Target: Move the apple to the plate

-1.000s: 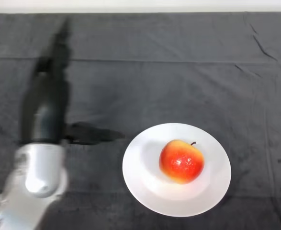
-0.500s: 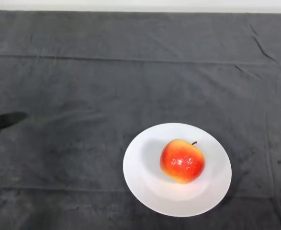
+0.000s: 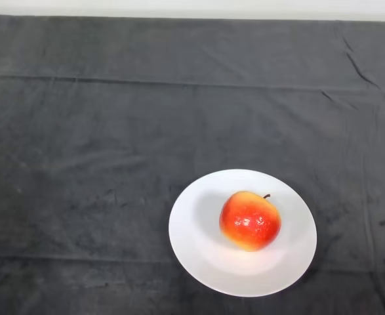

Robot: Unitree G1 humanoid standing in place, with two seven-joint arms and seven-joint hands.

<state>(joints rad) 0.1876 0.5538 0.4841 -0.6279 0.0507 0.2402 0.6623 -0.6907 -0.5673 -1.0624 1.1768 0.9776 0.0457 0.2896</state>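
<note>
On the table before me, a red apple (image 3: 250, 221) rests on a round white plate (image 3: 199, 243), well inside the rim and a little to the right of the plate's middle. The fruit lies tipped on its side. Its short dark stem (image 3: 265, 195) shows at the far right of its top. The skin is red over most of what I see, going to yellow-orange along the near and lower edge, with small bright glints on the side that faces me. A soft grey shadow lies on the plate just to the apple's left.

The plate lies flat on the dark cloth (image 3: 100, 151), in the near right part of my view. Its nearest rim is close to the bottom edge of what I can see. Nothing else touches it.

The cloth covers the table from side to side. A long straight crease (image 3: 179, 83) runs across it on the far side, and a second, fainter fold (image 3: 81, 259) runs across the near side, passing under the plate. A few sharp wrinkles (image 3: 361, 65) mark the far right corner.

Beyond the cloth's far edge runs a narrow pale strip (image 3: 192, 8); I cannot tell whether it is wall or bare tabletop.
</note>
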